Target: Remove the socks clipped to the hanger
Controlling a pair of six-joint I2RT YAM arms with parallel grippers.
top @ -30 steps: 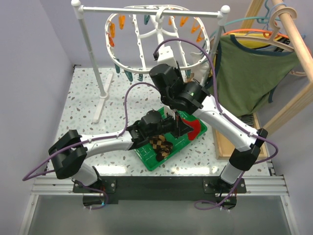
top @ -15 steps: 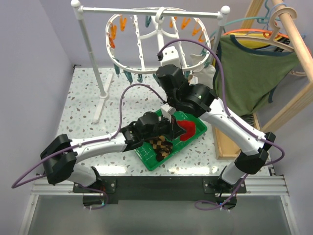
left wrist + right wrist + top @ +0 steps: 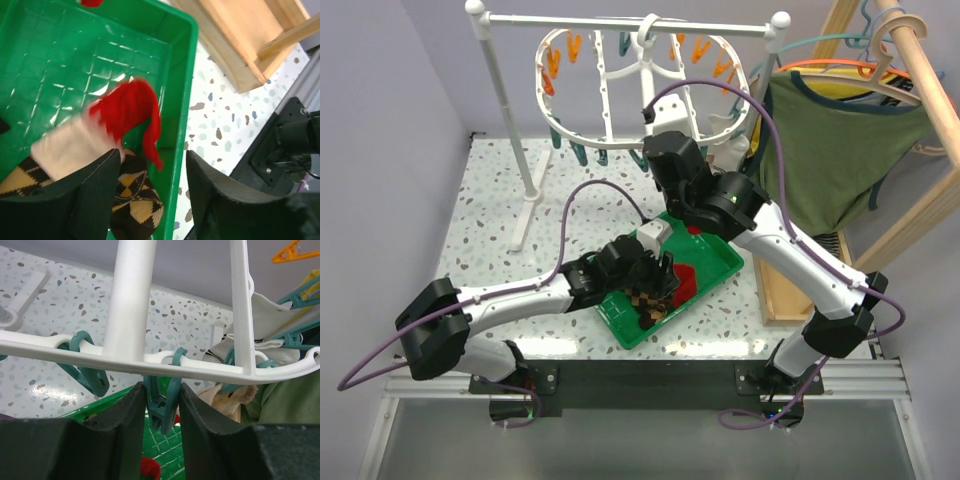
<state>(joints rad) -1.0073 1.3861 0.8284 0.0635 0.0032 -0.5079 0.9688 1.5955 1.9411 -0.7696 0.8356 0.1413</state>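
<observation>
The white oval hanger hangs from the rail at the back, with orange and teal clothespins on it. My right gripper is shut on a teal clothespin under the hanger's rim; from above, that right gripper sits at the hanger's near edge. A white sock is still clipped to its right. My left gripper stands open over the green tray. A red sock with a pale cuff shows blurred below it, above a brown-and-tan checkered sock.
The white rail stand rises at the back left. An olive-green tank top hangs on coloured clothes hangers at the right, beside a wooden frame. The green tray lies between the two arms.
My left gripper has opened and let go of the red sock over the tray. My right gripper has stayed at the hanger's near rim.
</observation>
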